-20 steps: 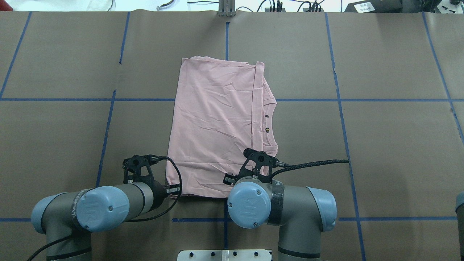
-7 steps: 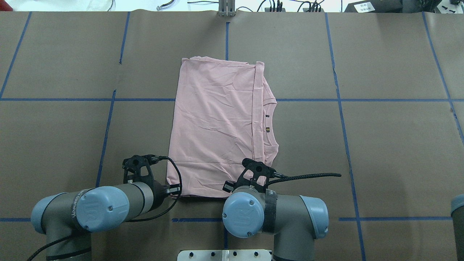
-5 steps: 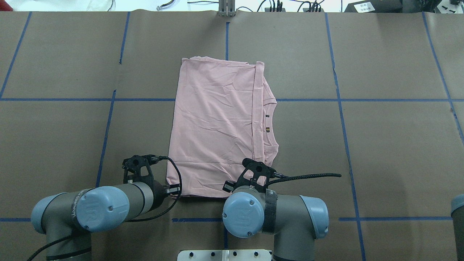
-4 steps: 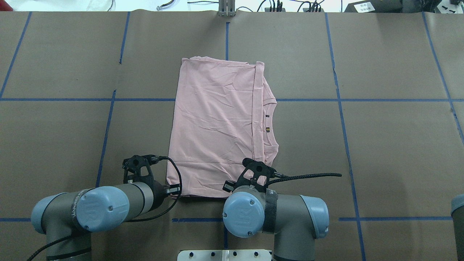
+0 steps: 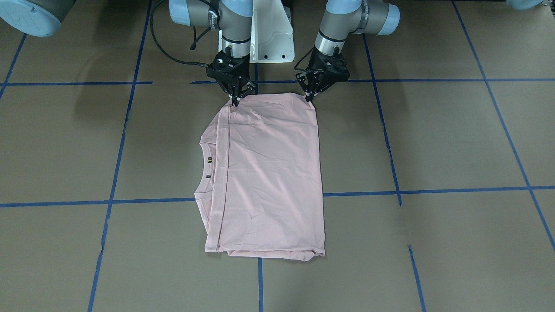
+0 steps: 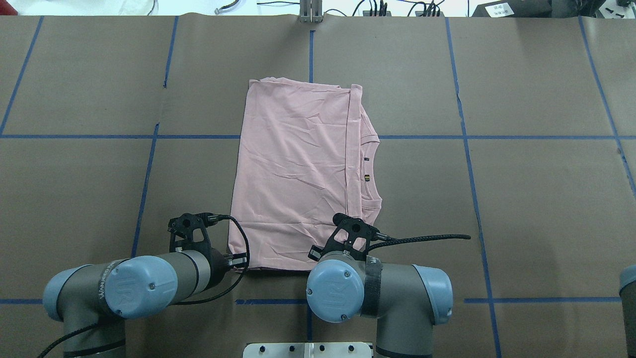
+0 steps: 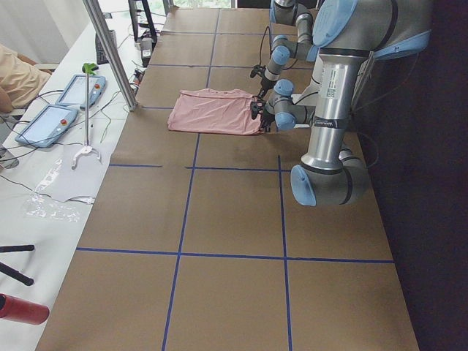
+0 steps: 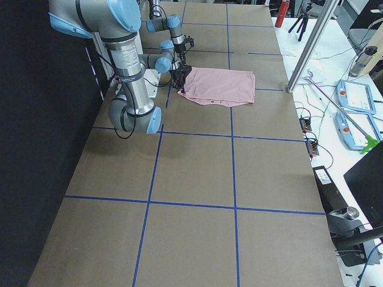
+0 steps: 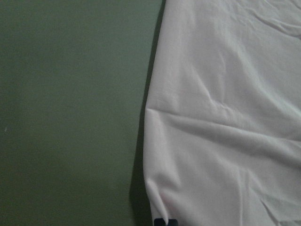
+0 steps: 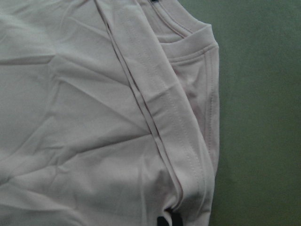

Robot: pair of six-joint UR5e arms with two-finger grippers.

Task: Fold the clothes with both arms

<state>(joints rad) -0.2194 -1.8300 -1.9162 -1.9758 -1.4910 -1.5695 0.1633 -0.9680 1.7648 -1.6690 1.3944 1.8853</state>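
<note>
The pale pink T-shirt (image 5: 269,173) lies folded into a tall rectangle, plain side up, with the neckline and its small tag (image 5: 209,159) along one long side. It also shows in the overhead view (image 6: 298,169). The printed side is hidden. My left gripper (image 5: 309,98) is shut on the shirt's near corner on the plain folded side. My right gripper (image 5: 236,102) is shut on the near corner on the neckline side. Each wrist view shows cloth running down to a dark fingertip (image 9: 161,221) (image 10: 163,220) at the bottom edge.
The table is covered in brown paper with blue tape lines (image 6: 310,54). The white pedestal (image 5: 271,34) stands between the arms. A metal post (image 7: 110,51) and a bench with tablets (image 7: 44,124) stand at the far side.
My right arm has drawn back a little toward the robot's base, onto the shirt's near corner. The left arm and the shirt have stayed put.
</note>
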